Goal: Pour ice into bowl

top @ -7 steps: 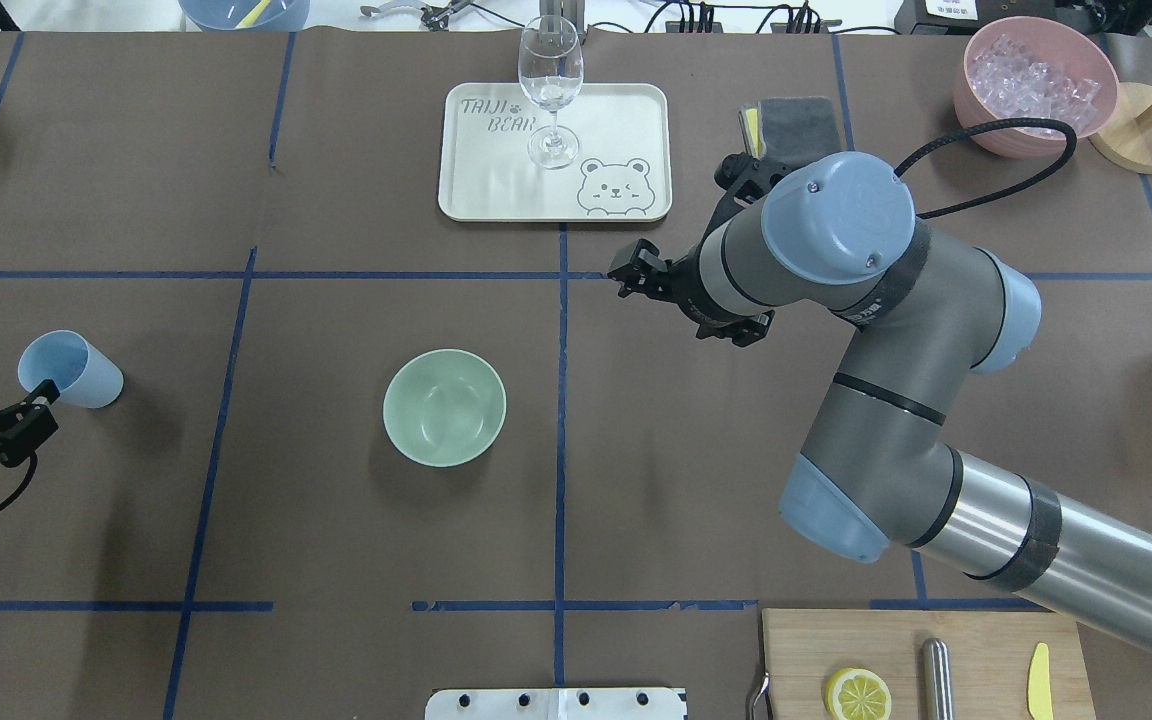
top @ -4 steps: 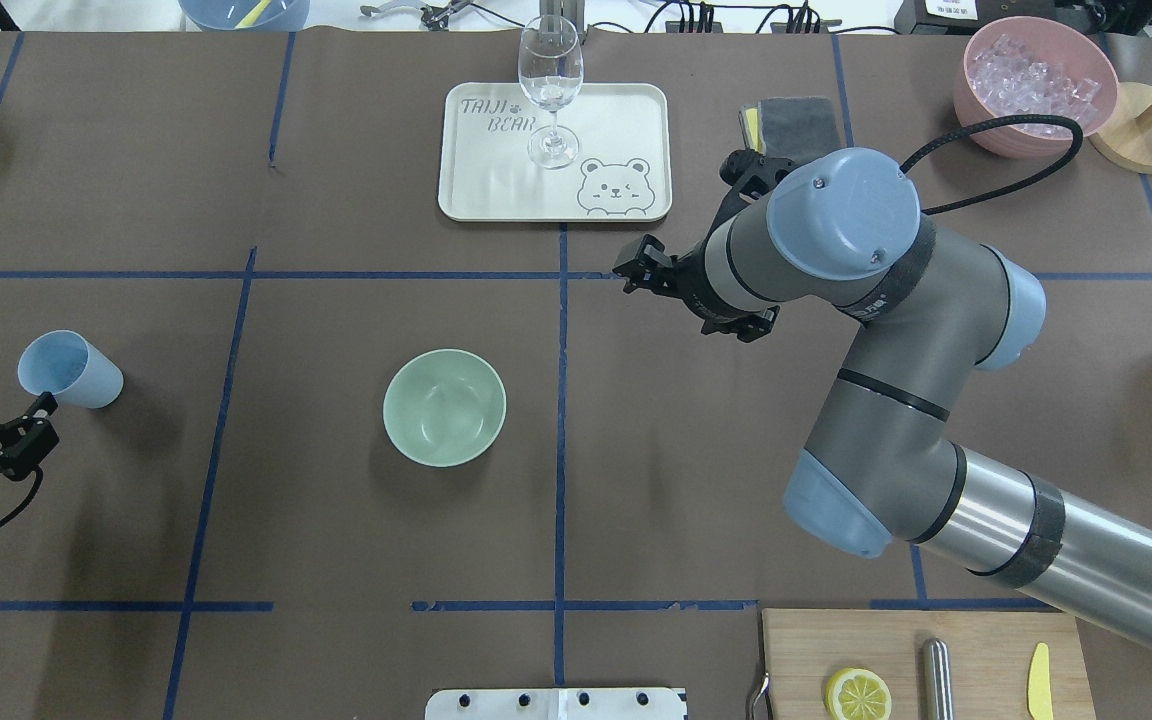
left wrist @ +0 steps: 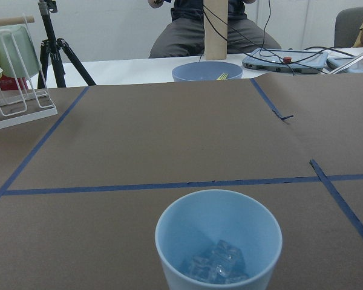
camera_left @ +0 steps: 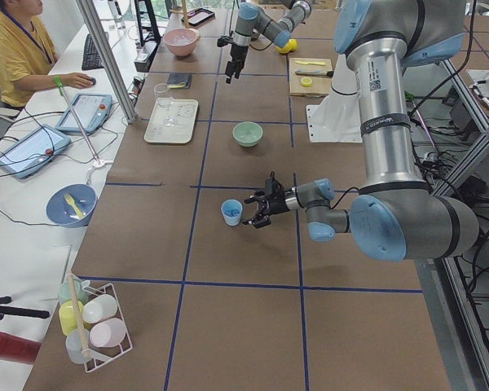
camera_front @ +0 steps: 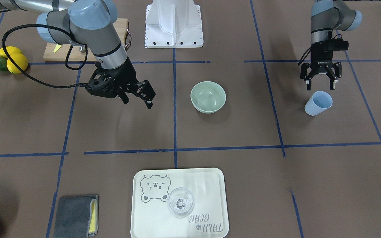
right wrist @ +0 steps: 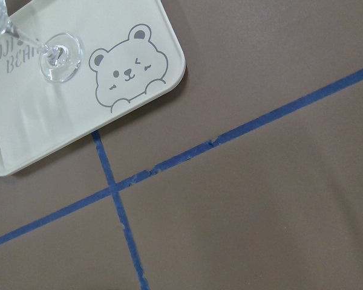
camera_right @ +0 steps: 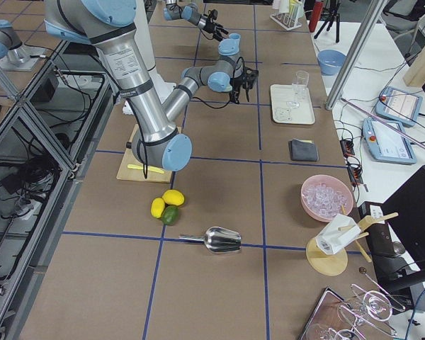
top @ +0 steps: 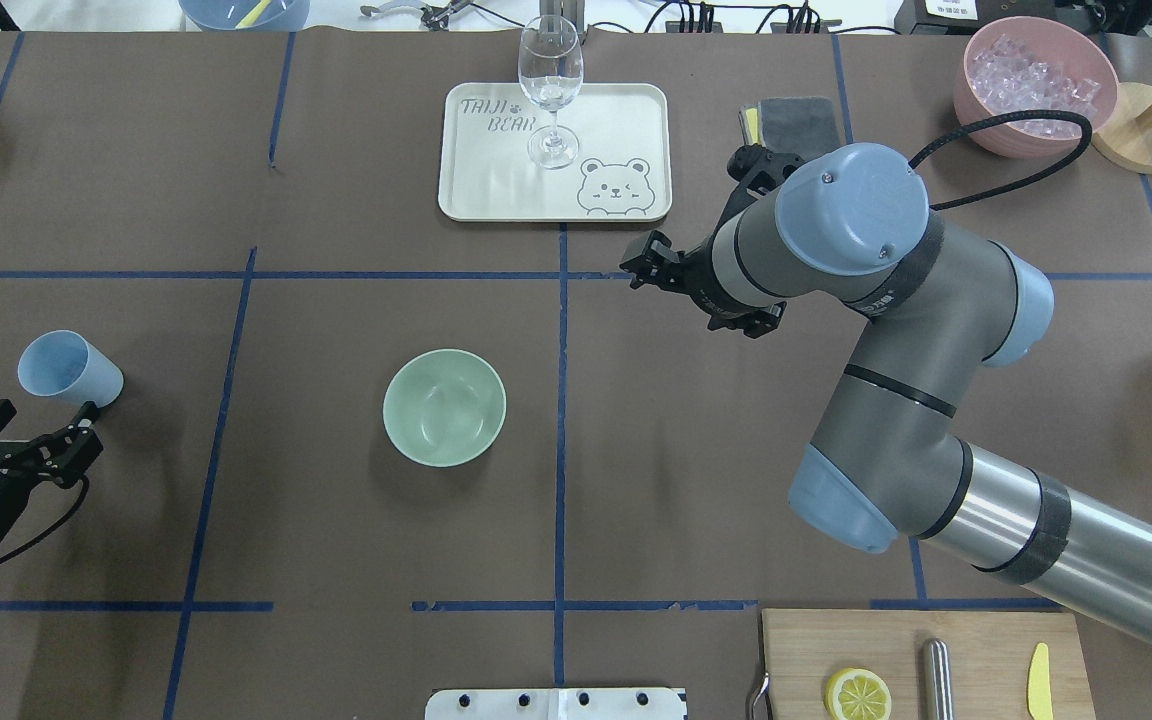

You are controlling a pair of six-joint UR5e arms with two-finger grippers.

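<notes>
A light blue cup (top: 69, 369) stands at the table's left; the left wrist view shows it close up (left wrist: 218, 234), holding a few clear ice cubes (left wrist: 215, 266). The sage-green bowl (top: 444, 407) sits empty near the middle, also in the front view (camera_front: 208, 97). My left gripper (top: 44, 412) is open and empty just on the robot's side of the cup (camera_front: 318, 103), apart from it. My right gripper (top: 648, 268) is open and empty, hovering right of the centre line, beyond the bowl.
A cream tray (top: 496, 195) with a wine glass (top: 550, 90) stands at the far middle. A pink bowl of ice (top: 1036, 85), a grey cloth (top: 796, 120) and a wooden stand (top: 1141, 128) are far right. A cutting board with a lemon slice (top: 926, 665) is near right.
My left gripper has lowered beside the cup, still open. My right arm has held almost still.
</notes>
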